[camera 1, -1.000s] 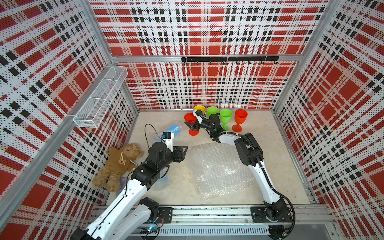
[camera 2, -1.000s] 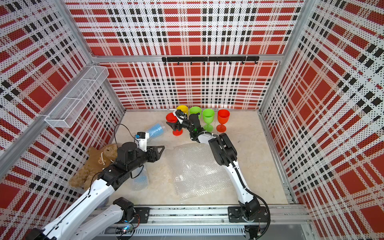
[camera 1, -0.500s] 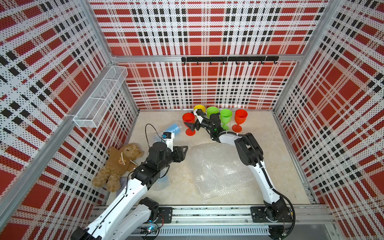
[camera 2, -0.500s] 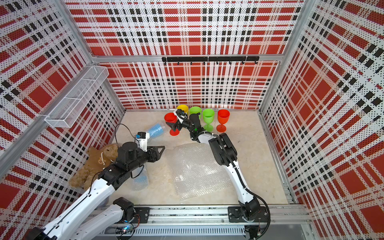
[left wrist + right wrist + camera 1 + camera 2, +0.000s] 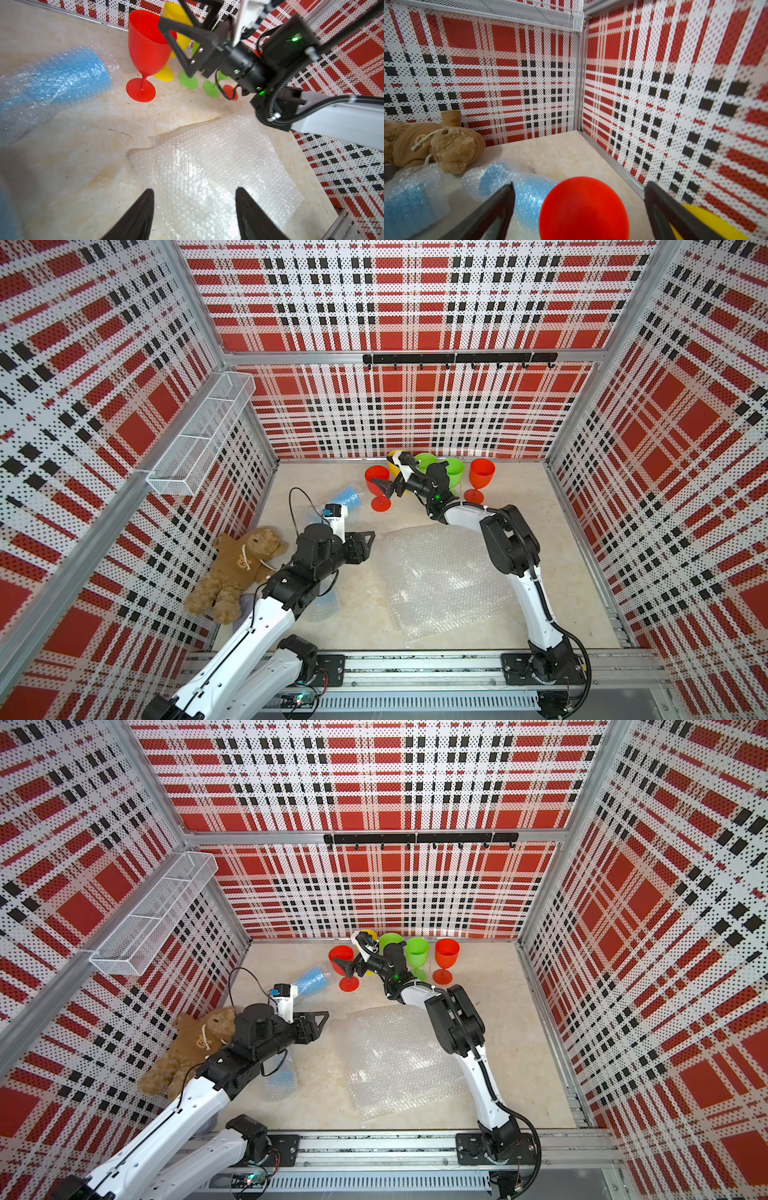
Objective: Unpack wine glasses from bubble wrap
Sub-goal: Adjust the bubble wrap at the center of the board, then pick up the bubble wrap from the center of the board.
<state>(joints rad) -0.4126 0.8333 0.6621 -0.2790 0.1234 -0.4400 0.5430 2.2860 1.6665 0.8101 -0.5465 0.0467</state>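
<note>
Five wine glasses stand along the back wall: a red one (image 5: 377, 481), a half-hidden yellow one (image 5: 392, 461), two green ones (image 5: 455, 470) and another red one (image 5: 482, 472). My right gripper (image 5: 384, 491) is open, and the left red glass's bowl (image 5: 583, 207) sits between its fingers without touching them. Two blue glasses lie rolled in bubble wrap, one (image 5: 347, 499) at the back left and one (image 5: 278, 1081) under my left arm. My left gripper (image 5: 194, 190) is open and empty above the edge of a flat bubble wrap sheet (image 5: 440, 576).
A brown teddy bear (image 5: 237, 568) lies against the left wall. A white wire basket (image 5: 199, 435) hangs on that wall. A black hook rail (image 5: 457, 358) runs along the back wall. The plaid walls close in three sides.
My right gripper's jaws have spread a little wider around the left red glass. My left arm has hardly moved, but my right gripper has risen a little.
</note>
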